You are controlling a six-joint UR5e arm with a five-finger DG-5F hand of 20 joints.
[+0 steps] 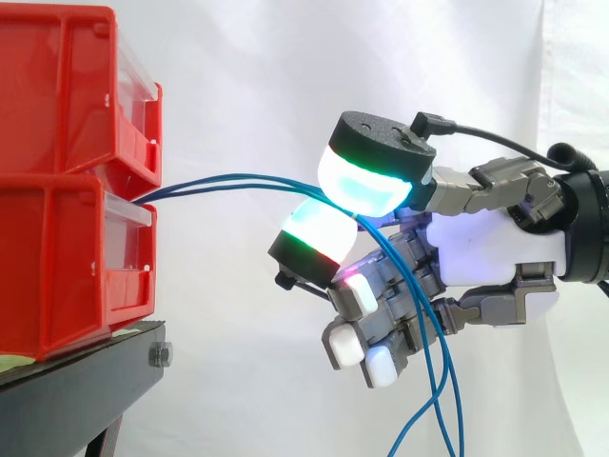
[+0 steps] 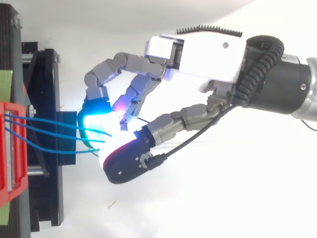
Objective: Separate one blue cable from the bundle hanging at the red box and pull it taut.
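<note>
Hand (image 1: 485, 238) level with the red box (image 1: 67, 257) — fingers (image 1: 366, 181) pinching a blue cable (image 1: 228, 176) between glowing pads. Other strands (image 1: 433, 381) hang slack below the fingers.

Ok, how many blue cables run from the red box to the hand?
3, in the top view: an upper cable, a middle cable, a lower cable, all reaching the fingers; more may be hidden.
</note>
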